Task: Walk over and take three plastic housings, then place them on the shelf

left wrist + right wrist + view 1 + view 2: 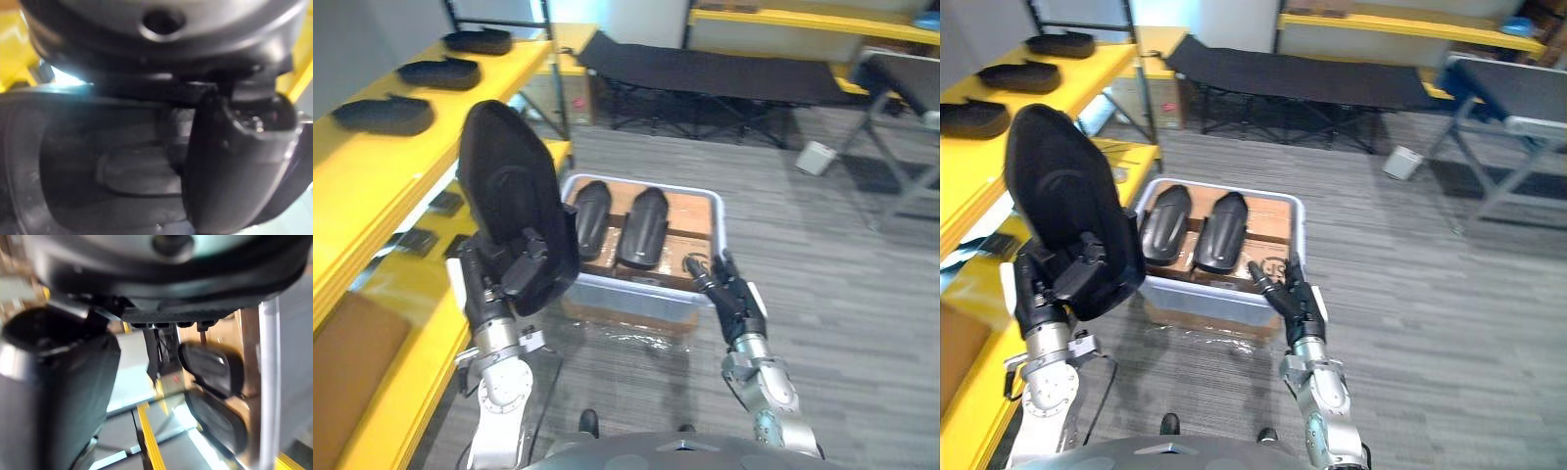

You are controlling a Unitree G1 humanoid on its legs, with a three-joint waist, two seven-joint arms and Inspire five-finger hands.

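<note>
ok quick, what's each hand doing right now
Left hand: shut on a black plastic housing, held upright.
Right hand: open, empty, beside the crate's near corner.

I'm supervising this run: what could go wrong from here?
The held housing stands tall above the left robot hand, gripped at its lower end; it may tip or slip. It could also knock the yellow shelf edge beside it. The right robot hand hangs open near the bin rim and might catch it.
</note>
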